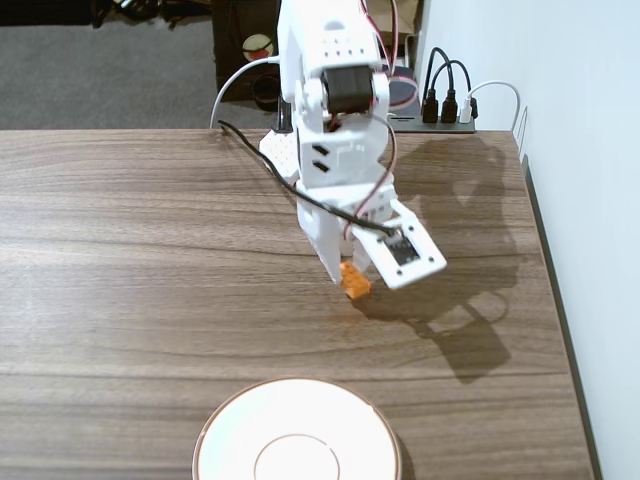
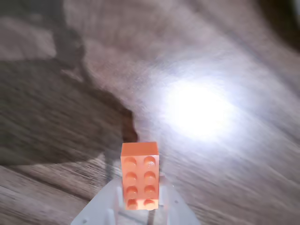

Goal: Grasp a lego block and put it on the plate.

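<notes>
lego block (image 2: 139, 174) in gripper (image 1: 352, 282) (plate (image 1: 297, 432) near, unobstructed)

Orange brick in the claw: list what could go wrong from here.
1. The orange brick seems pinched only at its near end in the wrist view, most of it sticking out past the claw; it could pivot or slip free.
2. The plate lies well apart from the brick in the fixed view, at the table's near edge, so a drop on the way would miss it.
3. The loose black cable across the arm might snag.
</notes>
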